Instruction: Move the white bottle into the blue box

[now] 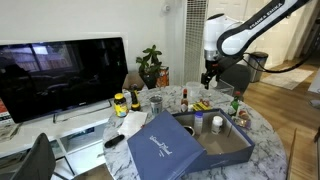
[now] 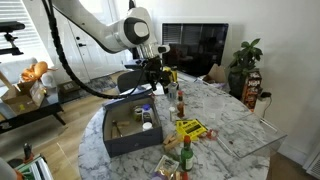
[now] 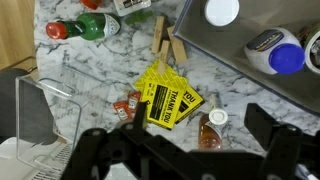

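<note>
While the gripper [image 1: 209,78] hangs above the marble desk [image 1: 265,133], jaws spread wide and empty, the white bottle [image 1: 217,123] stands upright inside the blue box [image 1: 230,152]. Lid [image 1: 160,148] leans against the box. Yellow packets [image 3: 168,97] lie beneath the jaws.

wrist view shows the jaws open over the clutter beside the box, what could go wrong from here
1. The open gripper hangs over a small sauce bottle and a yellow packet; a low move could tip the bottle or drag the packet.
2. The clear stand beside the jaws is hard to see; a sideways sweep might hit it.
3. The white bottle seems to stand in the blue box already, among other items; reaching back in could topple it.
</note>
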Robot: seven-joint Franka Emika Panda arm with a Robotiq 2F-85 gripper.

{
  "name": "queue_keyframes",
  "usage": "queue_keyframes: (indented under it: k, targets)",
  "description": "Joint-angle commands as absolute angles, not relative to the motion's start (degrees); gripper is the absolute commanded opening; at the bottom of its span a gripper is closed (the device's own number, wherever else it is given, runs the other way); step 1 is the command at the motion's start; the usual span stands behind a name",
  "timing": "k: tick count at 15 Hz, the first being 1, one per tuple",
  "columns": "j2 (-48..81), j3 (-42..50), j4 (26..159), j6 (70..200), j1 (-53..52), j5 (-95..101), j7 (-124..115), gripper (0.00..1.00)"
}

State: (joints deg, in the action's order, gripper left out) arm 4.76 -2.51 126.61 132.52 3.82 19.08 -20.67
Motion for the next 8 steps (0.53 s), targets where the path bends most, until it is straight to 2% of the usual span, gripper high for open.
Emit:
queue_keyframes:
  k: [1,4,8]
  targets:
    - [4.81,-0.75,126.39,132.42,2.17,18.84,-20.45,1.00]
    - [3.94,-0.39,128.68,136.68,2.77,15.53,-18.36,1.00]
    - [2.39,0.72,135.45,149.94,4.33,2.86,-10.93,1.00]
